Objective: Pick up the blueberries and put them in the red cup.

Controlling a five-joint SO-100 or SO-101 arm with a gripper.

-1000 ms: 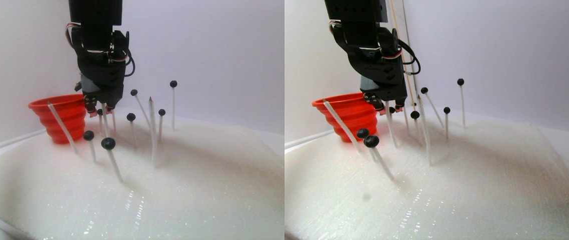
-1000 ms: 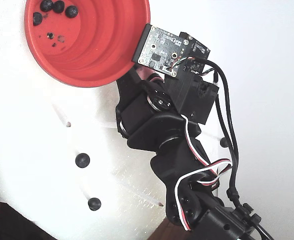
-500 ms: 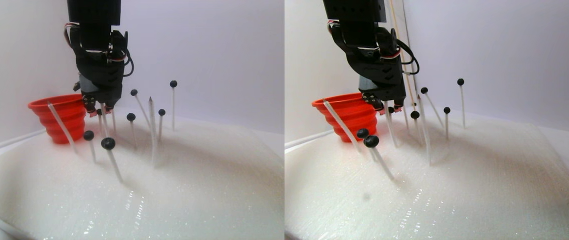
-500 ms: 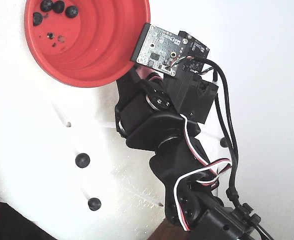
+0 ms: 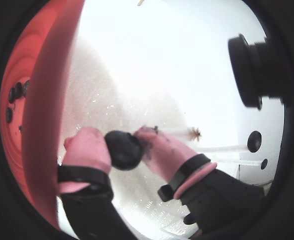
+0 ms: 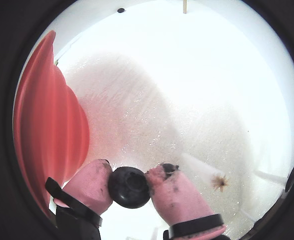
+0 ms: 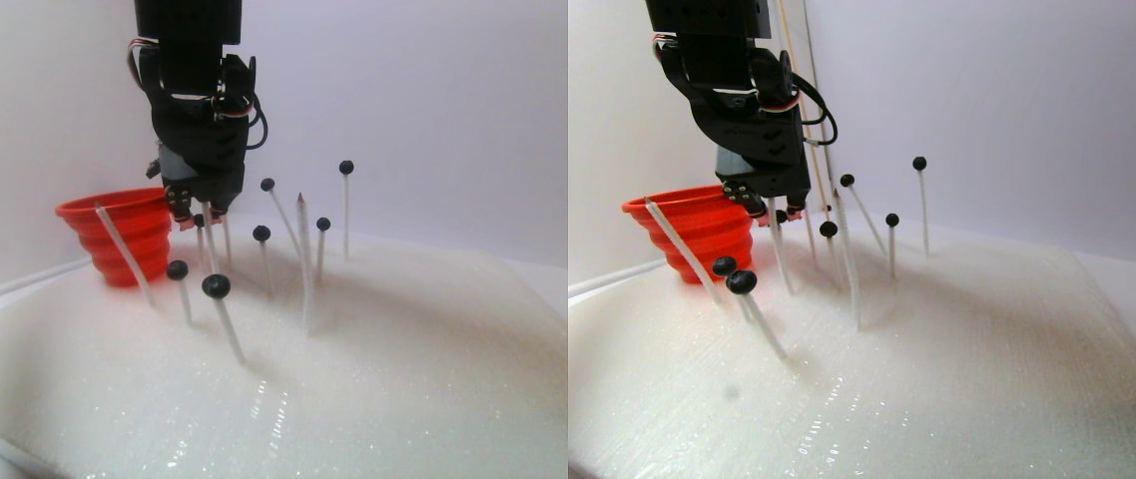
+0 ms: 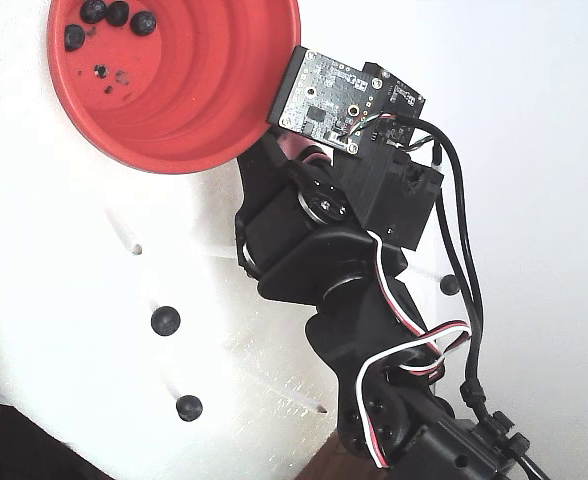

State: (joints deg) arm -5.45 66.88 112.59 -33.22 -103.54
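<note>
**Beside the cup: berry pinched between pink pads**

Beside the red cup, the gripper is clamped on one berry. Both wrist views show it: a dark round ball squeezed between two pink fingertips, touching both. A faint crown mark shows on its face in a wrist view. In a wrist view the same berry sits just right of the cup's wall.

Stereo pair view: gripper hangs nose-down off the black arm, tips about level with the cup rim, just right of it. The held berry is a small dark dot between the tips; detail too small to read there.

Cup stands on a white foam sheet, at the back left in the stereo view. Inside it, in the fixed view, three berries lie together near the top edge, a fourth just left of them; dark specks on the base nearby. A wrist view shows a few dark berries inside the cup too.

Other berries sit on thin white sticks poking out of the foam at various tilts. Two low ones stand nearest the camera, others behind and to the right, the tallest farthest right. Some sticks are bare. Fixed view shows two stick-mounted berries left of the arm, well clear of the cup.
</note>
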